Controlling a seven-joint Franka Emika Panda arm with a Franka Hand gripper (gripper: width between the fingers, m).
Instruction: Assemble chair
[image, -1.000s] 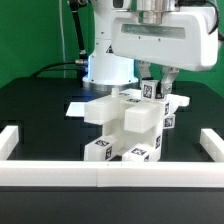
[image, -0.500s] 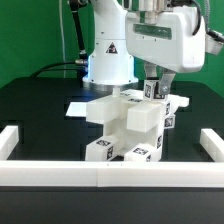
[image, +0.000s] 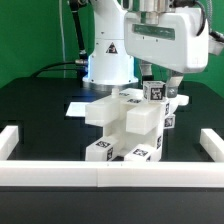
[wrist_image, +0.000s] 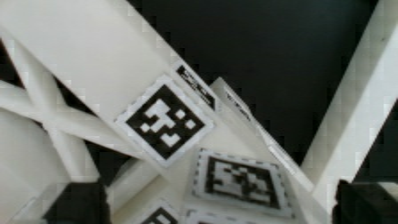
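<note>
The part-built white chair (image: 128, 125) stands in the middle of the table against the front rail, blocky, with black-and-white tags on its lower blocks. A tagged post (image: 155, 92) rises at its back, on the exterior view's right. My gripper (image: 161, 86) hangs straight over that post with a finger on either side. In the wrist view the tagged white faces of the chair (wrist_image: 178, 120) fill the picture. The dark fingertips (wrist_image: 80, 203) stand far apart at the edge, so the gripper (wrist_image: 222, 203) is open astride the part.
White border rails run along the front (image: 110, 176) and up both sides (image: 10, 143). A flat white marker board (image: 80, 106) lies behind the chair on the black table. The arm's base (image: 108, 62) stands at the back.
The hand has turned about its vertical axis above the post. The chair has not moved.
</note>
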